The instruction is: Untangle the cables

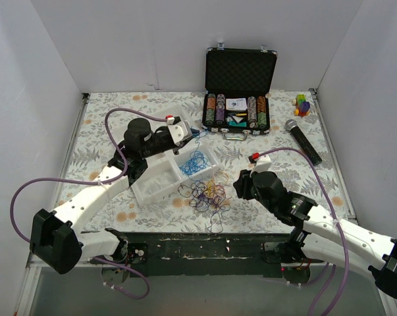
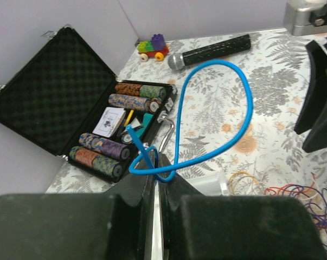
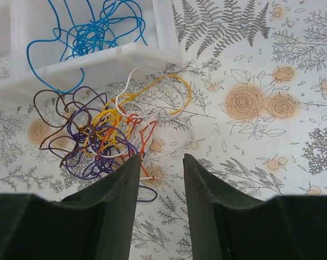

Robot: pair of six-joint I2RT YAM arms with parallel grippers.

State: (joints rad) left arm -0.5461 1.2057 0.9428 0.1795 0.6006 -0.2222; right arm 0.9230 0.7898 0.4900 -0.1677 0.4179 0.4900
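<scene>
A blue cable (image 2: 244, 86) rises in a big loop from my left gripper (image 2: 158, 162), which is shut on its crossed lower end. That gripper (image 1: 185, 128) hovers over the far corner of the white tray (image 1: 152, 191), and the blue cable (image 1: 199, 136) dangles from it. More blue cables (image 1: 195, 161) lie bunched in one tray compartment (image 3: 125, 54). A tangle of purple, yellow, orange, brown and white cables (image 1: 208, 194) lies on the table by the tray. My right gripper (image 3: 160, 157) stands open just right of the tangle (image 3: 98, 135), with nothing between its fingers.
An open black case of poker chips (image 1: 239, 99) stands at the back middle. A black microphone (image 1: 303, 139) lies to its right, and a small coloured brick toy (image 1: 303, 104) sits in the back right corner. White walls enclose the flowered table.
</scene>
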